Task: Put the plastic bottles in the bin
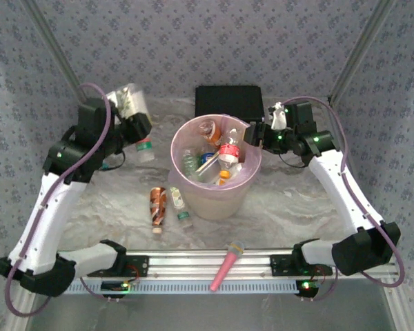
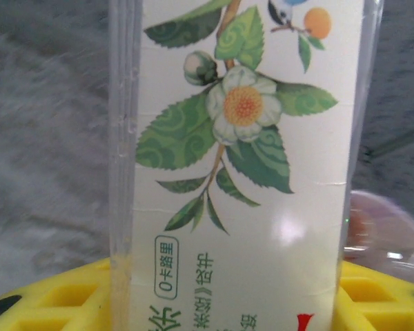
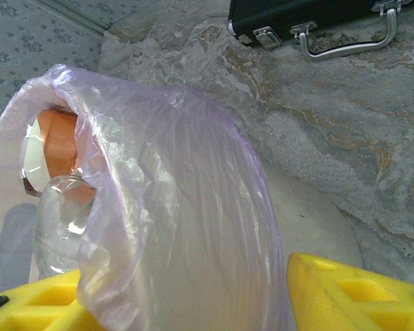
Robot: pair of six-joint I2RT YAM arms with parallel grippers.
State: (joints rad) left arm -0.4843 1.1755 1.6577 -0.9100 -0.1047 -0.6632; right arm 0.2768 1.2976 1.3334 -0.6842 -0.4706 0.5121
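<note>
In the left end effector (image 2: 228, 303) sits a bottle (image 2: 241, 172)

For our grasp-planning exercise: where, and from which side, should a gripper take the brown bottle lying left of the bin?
Probably mid-body, from above, jaws across its width: the brown bottle lies flat on the table, pointing toward the near edge, a clear bottle close on its right.

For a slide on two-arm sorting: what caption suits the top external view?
Left jaws hold a bottle, right jaws grip the bin; three bottles lie on the table.
</note>
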